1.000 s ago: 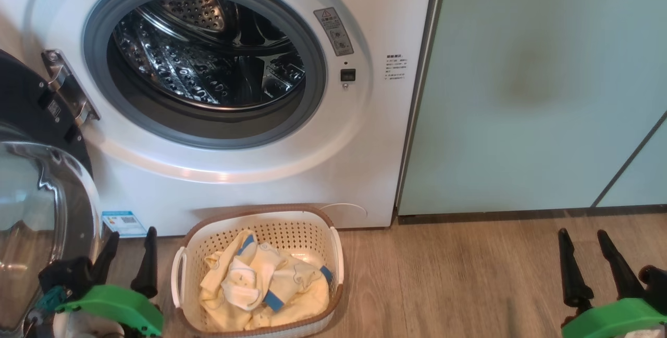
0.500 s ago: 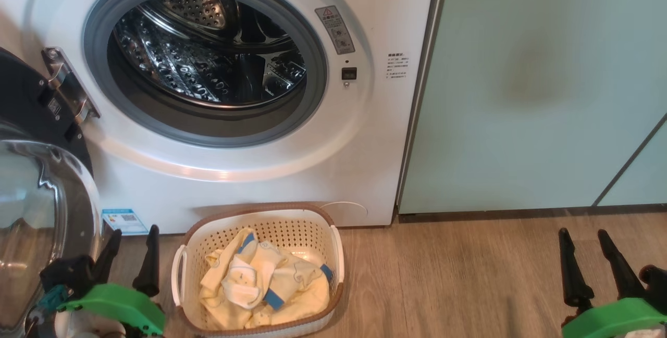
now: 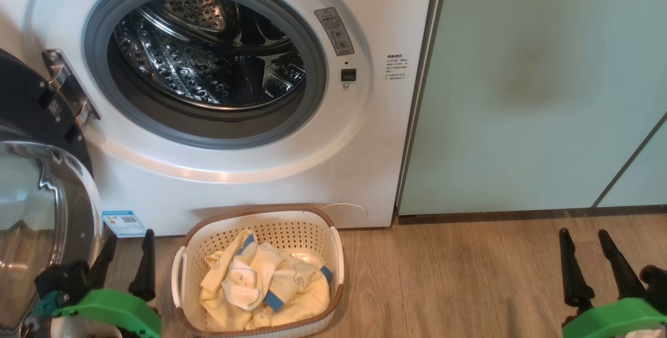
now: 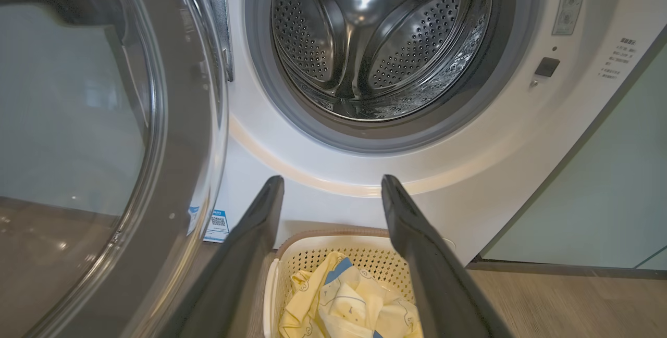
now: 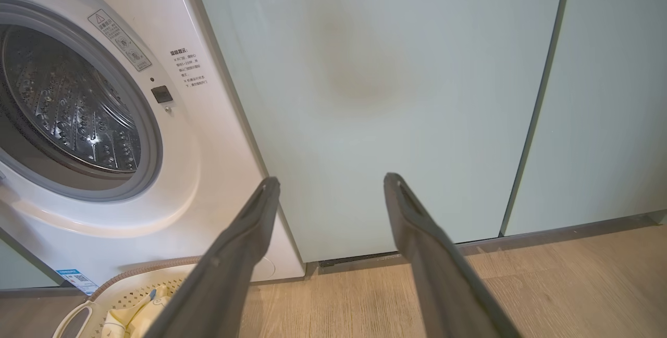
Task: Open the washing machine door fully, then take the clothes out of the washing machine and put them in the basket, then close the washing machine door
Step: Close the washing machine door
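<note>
The white washing machine fills the upper left, its drum mouth showing bare metal. The washing machine door stands swung out at far left, glass window bulging; the left wrist view has the same door on its left. On the floor in front sits the basket with the pale yellow clothes piled in it. My left gripper is open and empty, low between door and basket. Far right, my right gripper is open and empty over the floor.
Pale green cabinets stand right of the machine, with a dark plinth gap along their base. Wood floor stretches from the basket to my right gripper. A blue sticker marks the machine's lower left.
My left gripper has stayed almost where it was in the head view. The right gripper, door, basket and clothes have stayed where they were.
</note>
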